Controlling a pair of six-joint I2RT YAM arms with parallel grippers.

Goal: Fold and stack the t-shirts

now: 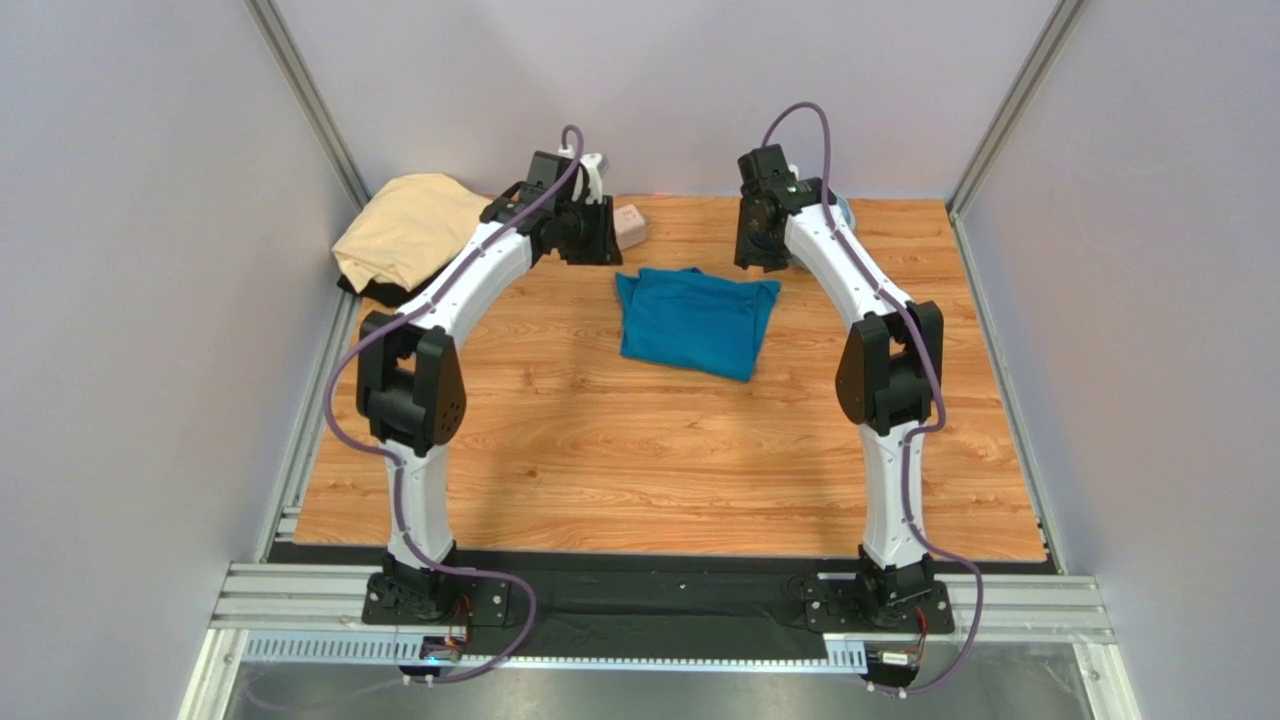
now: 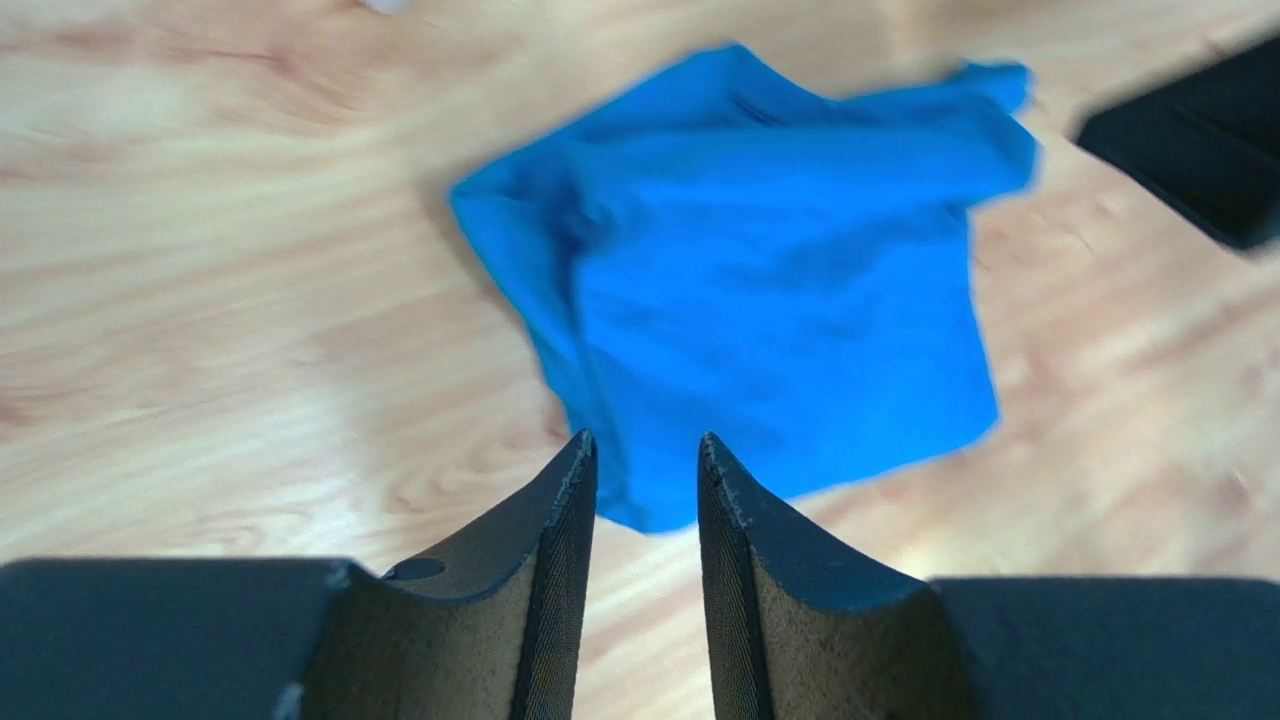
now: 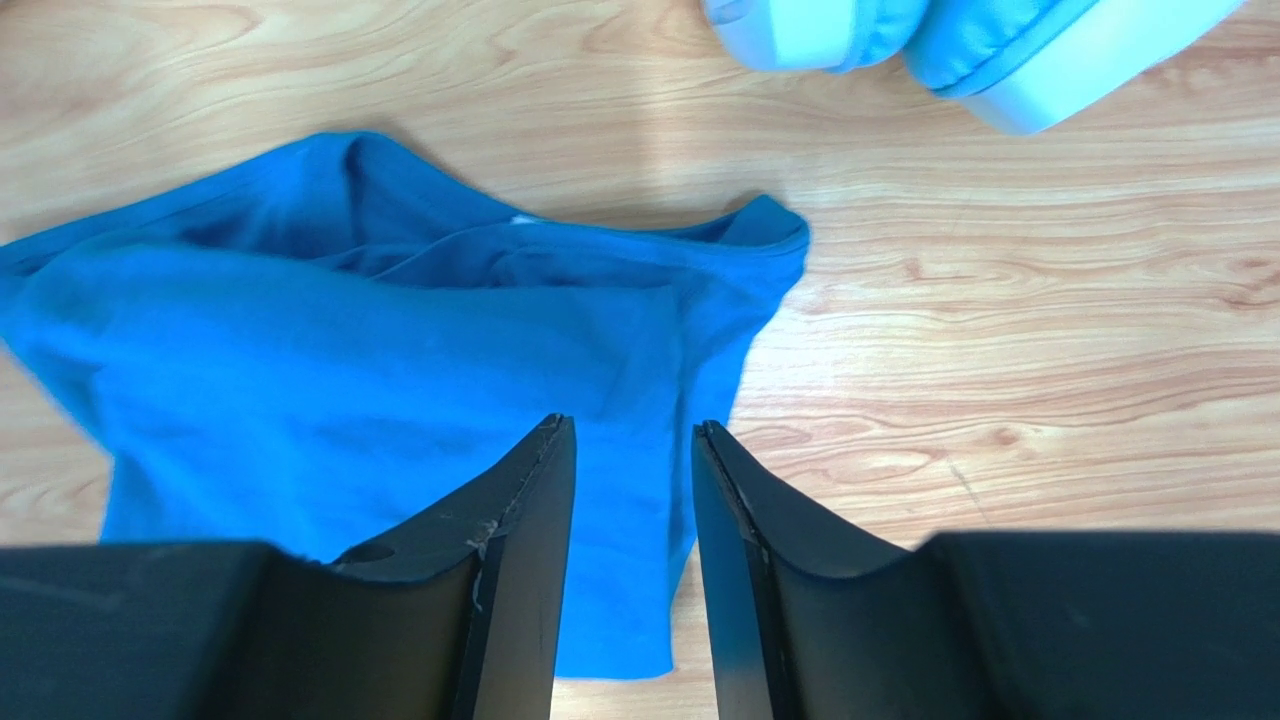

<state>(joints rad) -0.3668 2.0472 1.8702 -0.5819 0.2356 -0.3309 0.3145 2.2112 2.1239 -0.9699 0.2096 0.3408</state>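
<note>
1. While both arms arch over the far half of the wood-grain worktop [image 1: 601,450], the teal-blue t-shirt [image 1: 696,320] is seen lying near the middle, toward the far edge, between the two arms and touched by neither.
2. The left fingers [image 2: 556,540] are held apart by a narrow gap, with nothing between them, above one corner of that shirt. The right fingers [image 3: 526,510] are parted likewise and empty, above the shirt's opposite side.
3. A small pink cube [image 1: 633,225] is placed at the far edge, just beside the left wrist and apart from the shirt.
4. Light-blue headphones [image 3: 962,38] are set at the far edge behind the right arm, near the shirt's corner but not touching it.
5. A tan t-shirt [image 1: 406,222] is heaped in the far left corner; a strip of a black t-shirt [image 1: 394,281] shows under its near side.
6. The teal cloth is soft and creased, folded roughly into an uneven four-sided shape with one edge doubled over.
7. The fingers are black and wedge-shaped with finely ribbed inner faces. The headphones are smooth with rounded cups. The left wrist view is slightly blurred.
</note>
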